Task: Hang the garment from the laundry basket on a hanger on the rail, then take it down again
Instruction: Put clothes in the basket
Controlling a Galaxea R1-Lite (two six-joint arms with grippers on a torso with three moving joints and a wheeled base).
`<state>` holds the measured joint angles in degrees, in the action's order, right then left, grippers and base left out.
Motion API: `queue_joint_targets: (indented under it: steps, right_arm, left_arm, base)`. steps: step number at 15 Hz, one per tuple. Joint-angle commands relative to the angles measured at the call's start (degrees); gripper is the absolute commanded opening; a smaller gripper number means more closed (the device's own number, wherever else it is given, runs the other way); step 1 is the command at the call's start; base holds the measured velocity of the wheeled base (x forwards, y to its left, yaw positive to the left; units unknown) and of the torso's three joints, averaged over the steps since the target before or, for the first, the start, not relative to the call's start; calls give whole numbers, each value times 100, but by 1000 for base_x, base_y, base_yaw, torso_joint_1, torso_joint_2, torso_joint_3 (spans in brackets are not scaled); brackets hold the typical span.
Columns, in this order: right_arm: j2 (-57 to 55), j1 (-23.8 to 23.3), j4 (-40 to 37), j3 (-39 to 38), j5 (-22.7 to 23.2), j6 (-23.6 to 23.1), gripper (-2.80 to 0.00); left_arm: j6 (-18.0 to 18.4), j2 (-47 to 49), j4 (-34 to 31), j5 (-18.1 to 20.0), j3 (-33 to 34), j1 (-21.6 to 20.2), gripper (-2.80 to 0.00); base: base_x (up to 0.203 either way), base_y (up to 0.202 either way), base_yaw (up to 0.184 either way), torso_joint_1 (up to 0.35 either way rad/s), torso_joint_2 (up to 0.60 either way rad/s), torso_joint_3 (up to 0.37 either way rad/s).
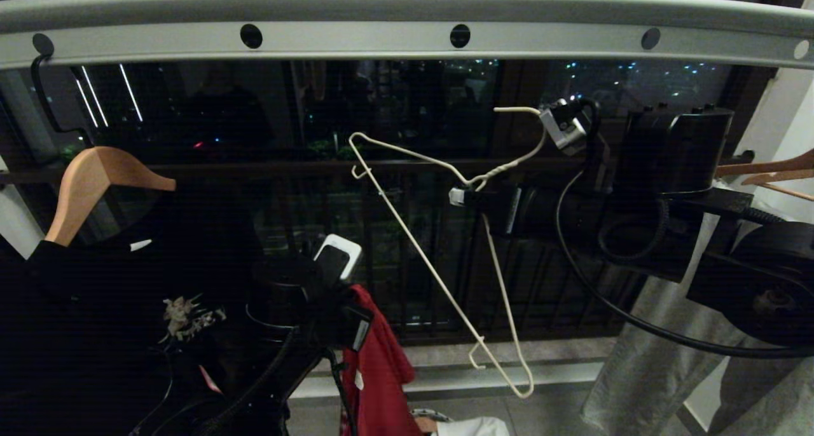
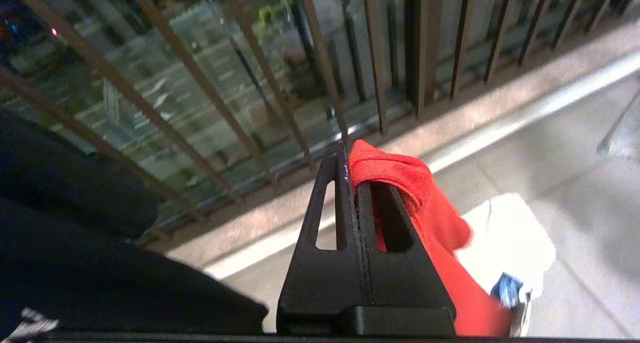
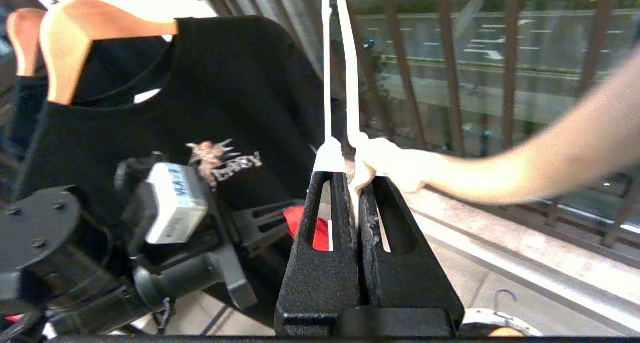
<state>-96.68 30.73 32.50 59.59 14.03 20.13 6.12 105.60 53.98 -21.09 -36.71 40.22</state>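
Note:
The light-grey rail [image 1: 356, 39] with dark round holes runs across the top of the head view. Below it my right gripper [image 1: 460, 195] is shut on the twisted neck of the white wire hanger [image 1: 420, 245], which hangs tilted, its hook [image 1: 516, 110] clear of the rail. The right wrist view shows that gripper [image 3: 350, 175] pinching the hanger's neck [image 3: 385, 160]. Lower left, my left gripper [image 1: 357, 299] is shut on a fold of the red garment [image 1: 378, 372], which drapes down from it. The left wrist view shows this grip [image 2: 350, 168] on the garment [image 2: 440, 223]. A sliver of the laundry basket [image 1: 427, 415] shows at the bottom edge.
A black T-shirt [image 1: 95, 334] on a wooden hanger [image 1: 95, 182] hangs at the left. Grey cloth [image 1: 648, 360] and more wooden hangers [image 1: 769, 169] are at the right. Dark window railing bars [image 1: 407, 264] stand behind. White cloth [image 2: 505, 243] lies below the garment.

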Motion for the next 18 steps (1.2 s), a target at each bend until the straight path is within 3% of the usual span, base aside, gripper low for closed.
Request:
queue_joint_targets:
  steps: [1,4,9,15,18]
  right_arm:
    - [-89,-41,20,0,12,-79,-280]
    - [-88,-104,28,0,12,-79,-280]
    - [-88,-186,61,1,38,-70,-280]
    - [-158,-252,336,-44,47,-70,-280]
    - [-176,-252,336,-53,47,-79,-280]
  left_arm:
    - [3,275,295,-22,-2,-4,-280]
    - [12,628,541,-27,4,-5,-280]
    - [32,1383,1532,-26,19,-5,-280]
    - [-27,1660,1562,-1,-10,23,-280]
    - [-318,1715,1563,8,-82,118,-280]
  base:
    - [0,0,0,0,0,0]
    - [0,0,0,0,0,0]
    - [0,0,0,0,0,0]
    - [0,0,0,0,0,0]
    - [0,0,0,0,0,0]
